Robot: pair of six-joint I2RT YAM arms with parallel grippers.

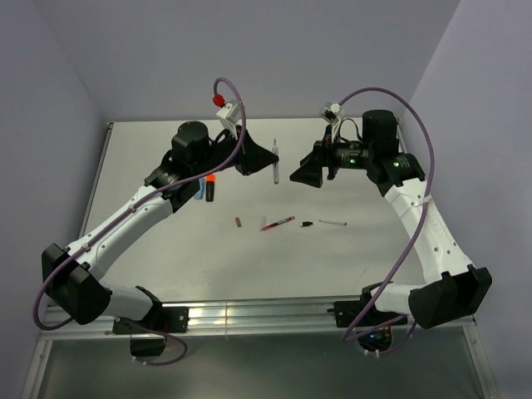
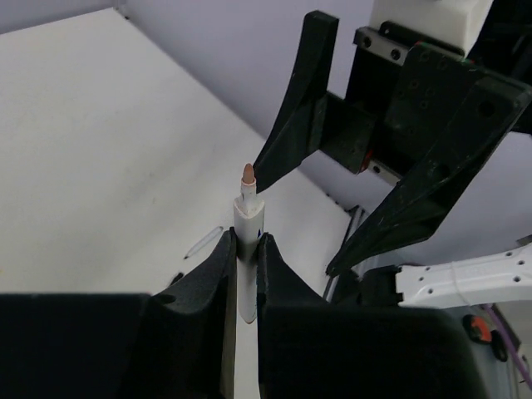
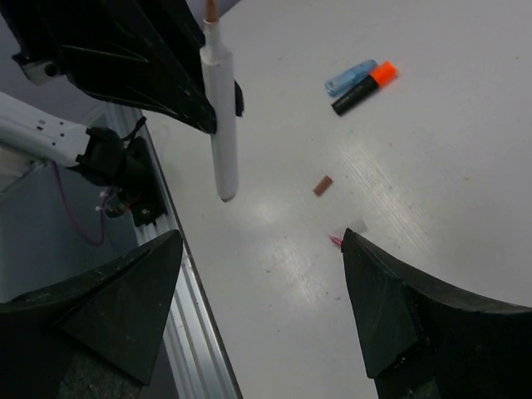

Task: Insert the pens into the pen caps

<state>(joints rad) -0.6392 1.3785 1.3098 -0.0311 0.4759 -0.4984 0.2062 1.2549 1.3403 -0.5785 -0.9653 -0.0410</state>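
Note:
My left gripper [image 1: 270,155] [image 2: 247,241] is shut on a white pen [image 2: 248,214] [image 3: 220,116] [image 1: 275,169], held above the table with its brownish tip bare. My right gripper [image 1: 298,176] [image 3: 262,241] stands open just to the right of it, with nothing between its fingers [image 2: 299,108]. On the table lie a dark red cap [image 1: 238,222] [image 3: 322,185], a red pen [image 1: 278,223], a small black cap [image 1: 306,224] and a slim white pen [image 1: 332,223]. A black marker with an orange end [image 1: 210,190] [image 3: 363,87] lies beside a light-blue marker [image 3: 350,77].
The table's metal front rail [image 1: 249,314] runs along the near edge, with both arm bases bolted there. Purple cables [image 1: 416,125] loop over each arm. Walls close in the table on the left, back and right.

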